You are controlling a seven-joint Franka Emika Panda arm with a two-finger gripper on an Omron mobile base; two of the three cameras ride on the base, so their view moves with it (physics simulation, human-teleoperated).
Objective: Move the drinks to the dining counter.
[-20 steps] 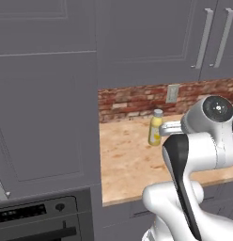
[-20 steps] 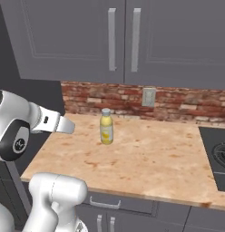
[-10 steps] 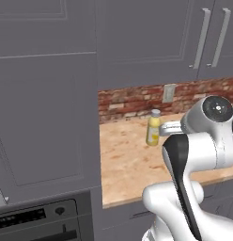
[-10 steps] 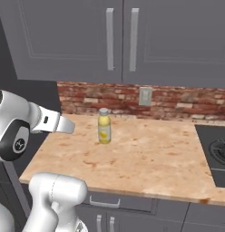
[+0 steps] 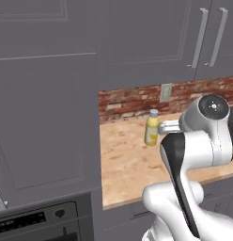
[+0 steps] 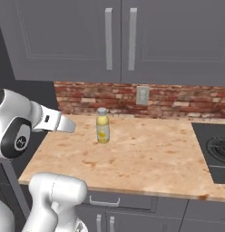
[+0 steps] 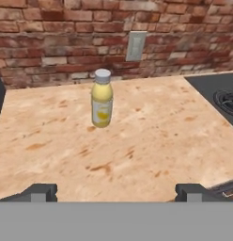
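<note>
The only container before me is the yellow bottle (image 7: 102,98) – pale cap (image 7: 103,75) on, yellow through its whole body with a lighter label patch on the front; whether liquid or plain colouring fills it I cannot tell. It stands upright on the wood counter (image 6: 146,158), toward the back, just in front of the brick backsplash (image 6: 178,100) and a little to one side of the wall outlet (image 6: 142,95). Nothing touches it.

My gripper (image 7: 116,192) is spread wide and holds nothing; the two dark fingertips (image 7: 39,192) sit far apart at the bottom of the hand view, well short of the bottle, with bare counter between.

Against the earlier pictures the whole scene has slid – in the left base view the bottle now sits further left in the picture, in the right base view further left and lower. That is my base carrying the cameras, not the bottle moving. My arm's pose looks unchanged.

Grey wall cabinets (image 6: 119,38) hang above, a dark cooktop (image 6: 214,152) lies at the counter's far side, and an oven front (image 5: 38,221) shows low in the left base view.
</note>
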